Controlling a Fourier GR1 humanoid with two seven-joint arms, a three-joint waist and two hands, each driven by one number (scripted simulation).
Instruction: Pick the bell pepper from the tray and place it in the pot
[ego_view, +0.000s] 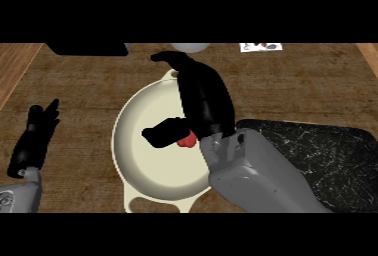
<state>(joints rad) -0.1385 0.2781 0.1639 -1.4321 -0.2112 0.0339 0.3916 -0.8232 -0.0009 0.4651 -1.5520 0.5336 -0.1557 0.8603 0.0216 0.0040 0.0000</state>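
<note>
The right hand (201, 100) is hanging over the cream pot (148, 165), its thumb open above the red bell pepper (187, 141) lying in the pot. The left hand (35, 137) is resting open, fingers straight, at the tabletop's (295, 85) left side, and the dark tray (325, 150) is sitting to the right.

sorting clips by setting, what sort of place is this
Most likely a kitchen counter: a wood-grain worktop, a cream two-handled pot standing on it, and a red bell pepper seen against the pot's inside.
</note>
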